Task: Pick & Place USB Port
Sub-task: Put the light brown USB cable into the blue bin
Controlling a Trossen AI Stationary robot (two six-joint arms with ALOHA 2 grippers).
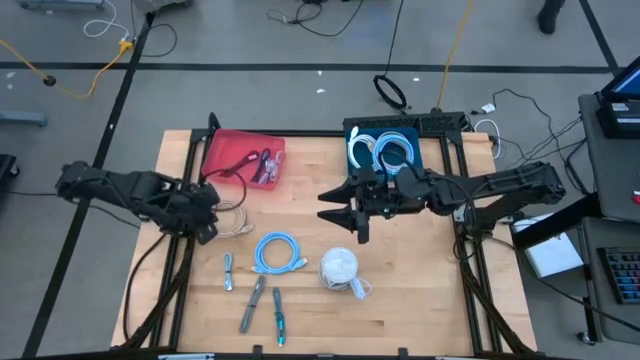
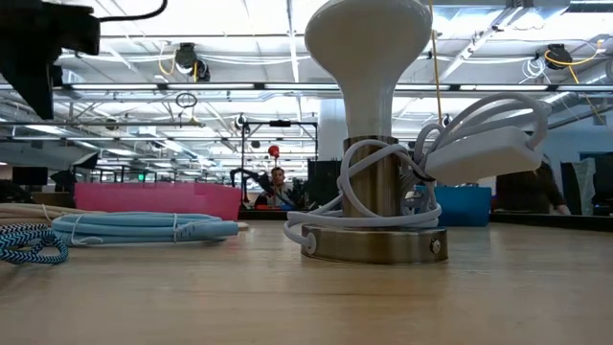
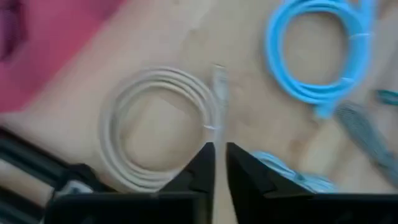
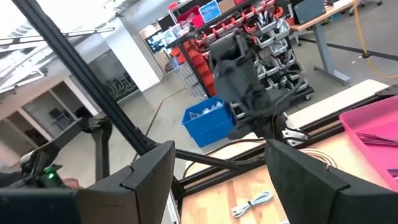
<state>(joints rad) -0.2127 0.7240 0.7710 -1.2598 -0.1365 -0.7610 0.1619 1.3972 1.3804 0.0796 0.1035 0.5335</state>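
Observation:
My left gripper (image 1: 207, 218) hangs over the table's left part, pointing steeply down, just by a beige cable coil (image 3: 158, 124). Its fingers (image 3: 221, 163) stand a narrow slit apart with nothing between them. My right gripper (image 1: 338, 208) hovers level above the table's middle, partly open (image 4: 217, 180) and empty. Small folded, tied-up cables lie flat on the near left of the table. Which of them is the USB port I cannot tell. A light blue cable coil (image 1: 278, 252) lies flat beside them.
A red tray (image 1: 245, 160) with cables stands at the far left. A blue bin (image 1: 385, 150) holds light blue coils at the far middle. A white lamp on a metal base (image 2: 374, 125), wrapped in its cord, stands near the front. A braided cable (image 2: 29, 244) lies at the left.

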